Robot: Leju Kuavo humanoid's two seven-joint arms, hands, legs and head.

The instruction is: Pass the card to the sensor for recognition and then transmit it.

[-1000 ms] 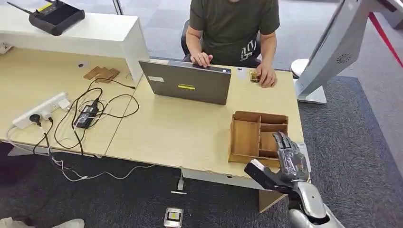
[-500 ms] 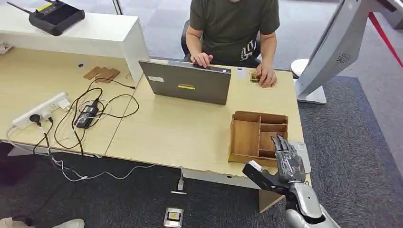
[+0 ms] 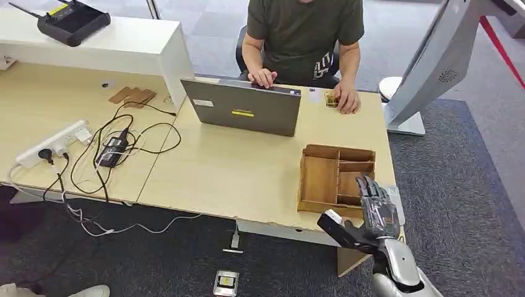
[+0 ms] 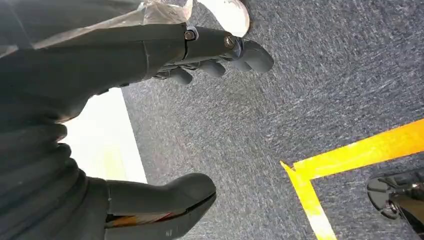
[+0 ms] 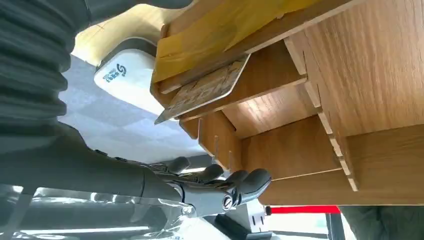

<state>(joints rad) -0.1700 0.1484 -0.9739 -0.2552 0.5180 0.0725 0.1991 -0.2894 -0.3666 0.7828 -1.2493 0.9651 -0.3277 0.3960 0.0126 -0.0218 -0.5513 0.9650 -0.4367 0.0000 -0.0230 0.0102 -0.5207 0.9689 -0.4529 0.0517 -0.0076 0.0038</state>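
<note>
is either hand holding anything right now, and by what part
Nothing is held. The right hand hovers open at the wooden organizer, its fingers apart; the card lies untouched in a compartment. The left hand hangs empty over the carpet.

my light wooden desk (image 3: 247, 173) carries a grey open laptop (image 3: 242, 114), a compartmented wooden tray (image 3: 321, 180), a white power strip (image 3: 54, 142) and tangled black cables (image 3: 124, 145)

Even, bright indoor light; soft shadows under the desk (image 3: 247, 179). Head view sharp. Wrist views: near hand blurred, carpet (image 4: 320, 75) grainy.
</note>
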